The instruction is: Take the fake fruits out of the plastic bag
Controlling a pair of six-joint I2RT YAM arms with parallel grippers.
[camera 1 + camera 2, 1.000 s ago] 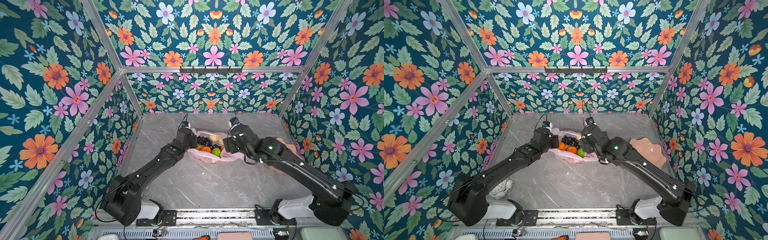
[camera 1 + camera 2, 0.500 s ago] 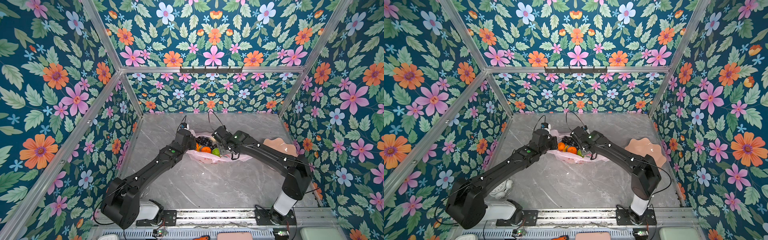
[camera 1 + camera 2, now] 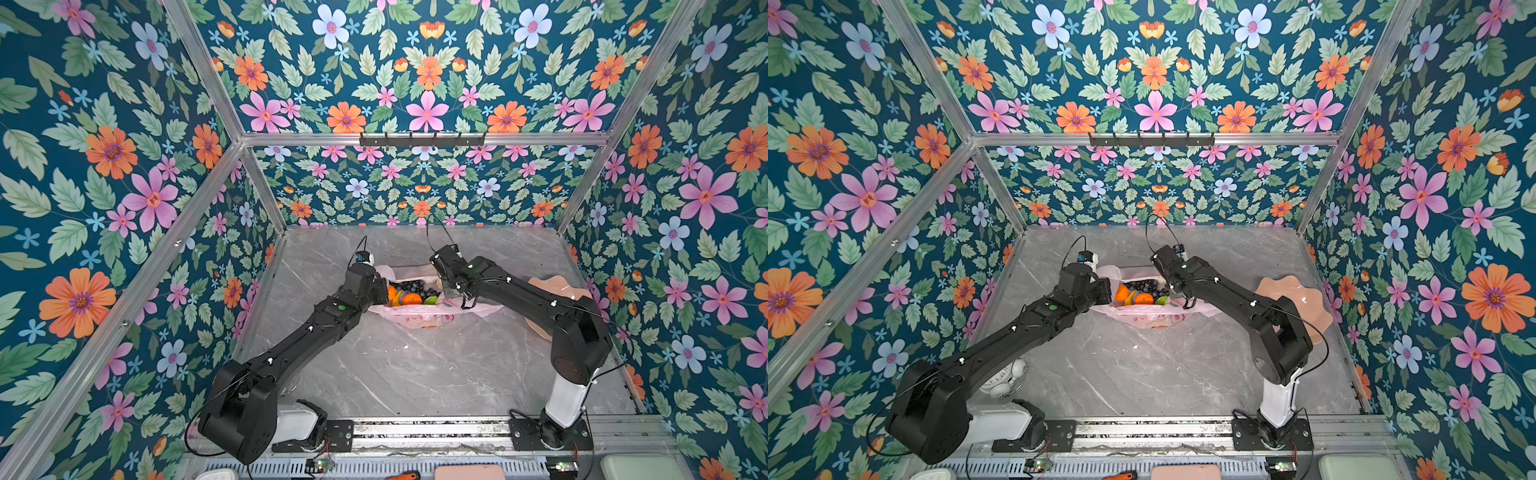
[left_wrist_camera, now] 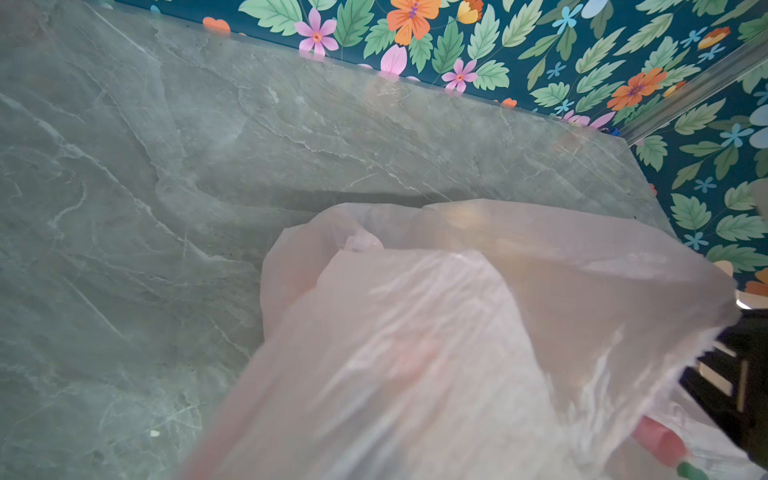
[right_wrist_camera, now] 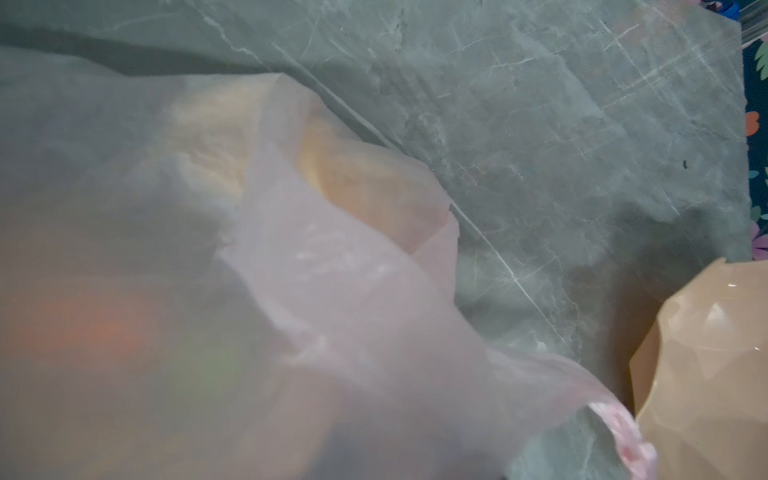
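Big grey marble surface (image 3: 415, 374) inside a flowery enclosure, both black arms reaching in toward the middle. The pink plastic bag (image 3: 419, 318) sits mid-surface toward the back wall, mouth spread open between the two arms. A peach scalloped bowl (image 3: 1304, 299) sits off to the right of it, partly behind the right arm. Inside the bag you can see the fake fruits (image 3: 1142, 293): orange ones, dark grapes, a bit of green and yellow. The left end effector (image 3: 384, 286) is clamped tight on the bag's left edge. The right end effector (image 3: 446, 291) is at the bag's right edge, but honestly I can't tell if it's gripping.
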